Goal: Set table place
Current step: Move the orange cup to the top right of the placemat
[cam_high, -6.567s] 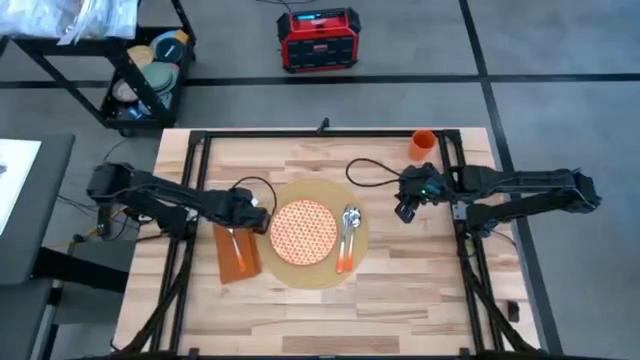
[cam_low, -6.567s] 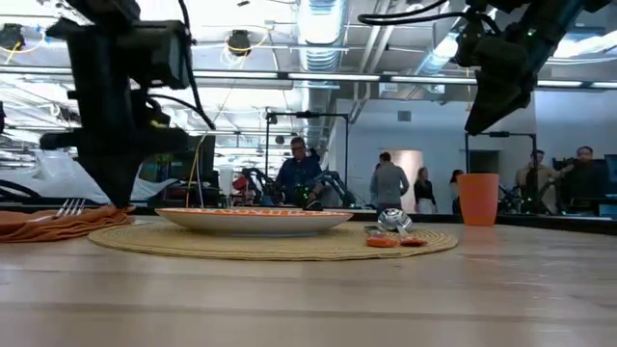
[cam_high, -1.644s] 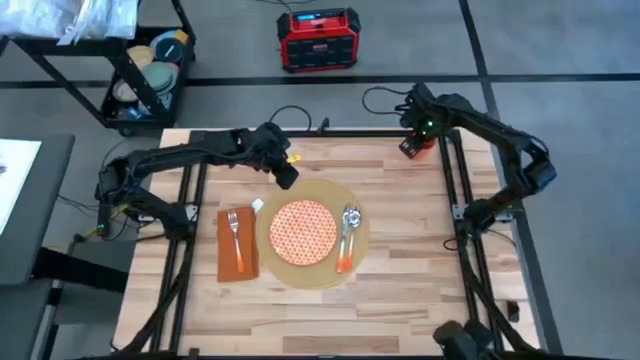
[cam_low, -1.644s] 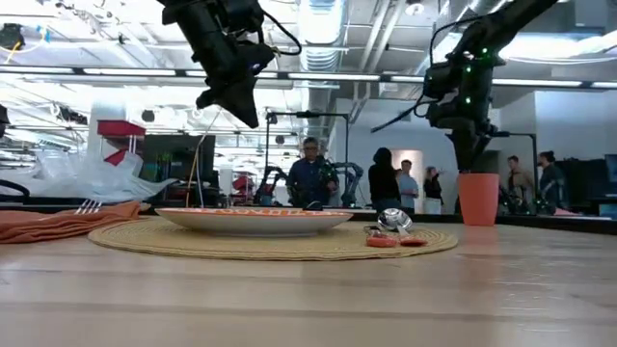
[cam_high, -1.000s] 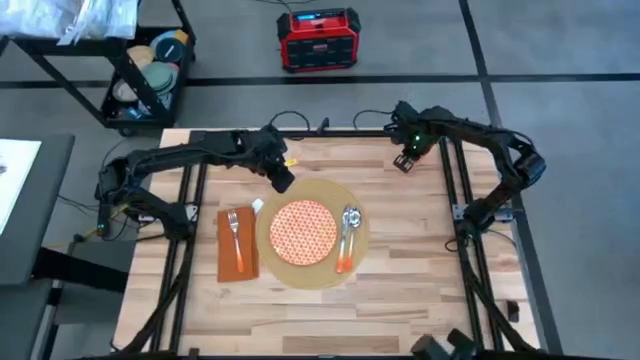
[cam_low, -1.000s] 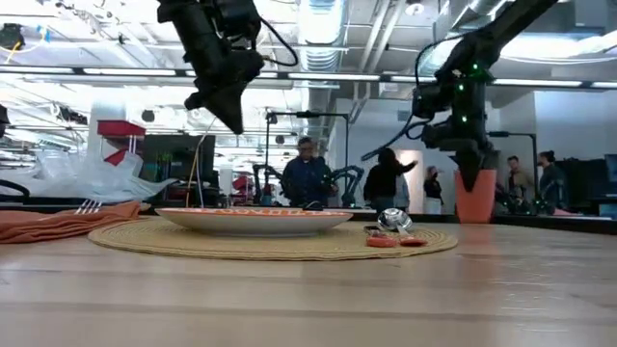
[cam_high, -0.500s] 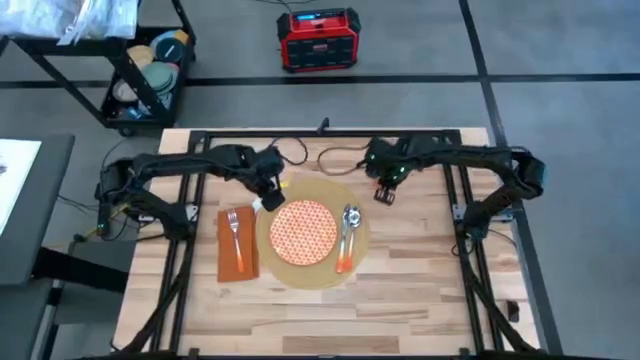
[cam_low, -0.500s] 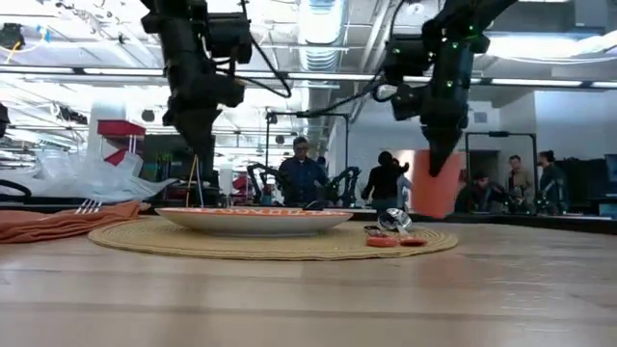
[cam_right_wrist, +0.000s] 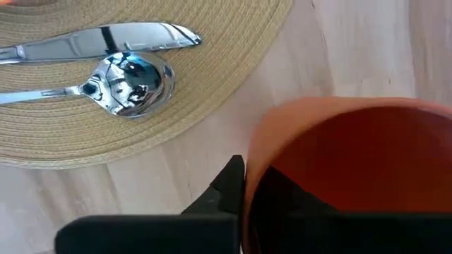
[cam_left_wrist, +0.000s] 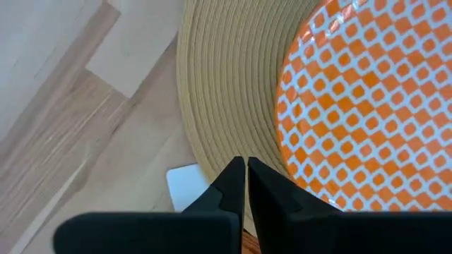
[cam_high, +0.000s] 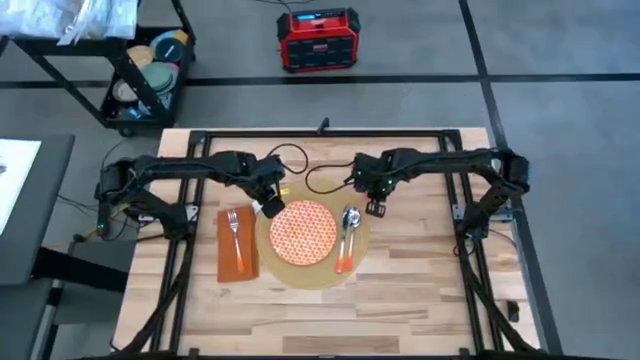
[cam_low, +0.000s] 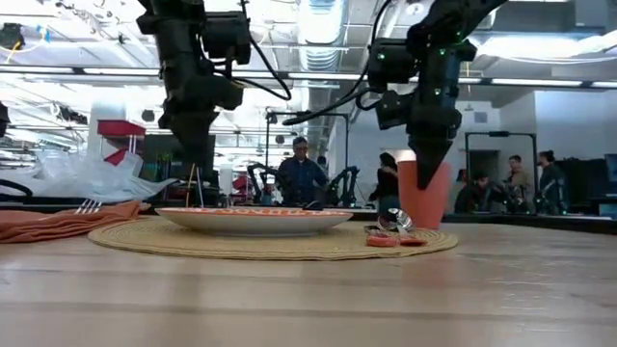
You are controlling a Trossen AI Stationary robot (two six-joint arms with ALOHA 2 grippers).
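**Cup in my right claw, coming to the place setting**

The small orange cup (cam_right_wrist: 349, 169) hangs in my right gripper (cam_high: 377, 207), one finger inside its rim and one outside, pinched on the wall. It is above the table (cam_high: 420, 290), just off the upper right edge of the round woven placemat (cam_high: 352, 255). On the mat lie the orange-patterned plate (cam_high: 303, 231), and to its right the knife (cam_right_wrist: 134, 39) and spoon (cam_right_wrist: 127, 79). Left of the mat, the fork (cam_high: 233, 228) rests on the rust napkin (cam_high: 243, 262).

My left gripper (cam_left_wrist: 245, 185) hovers at the mat's upper left edge, fingers closed on nothing.

I judge this the last step: placing the cup. Next I should lower it upright onto bare wood near the knife tip, then release.
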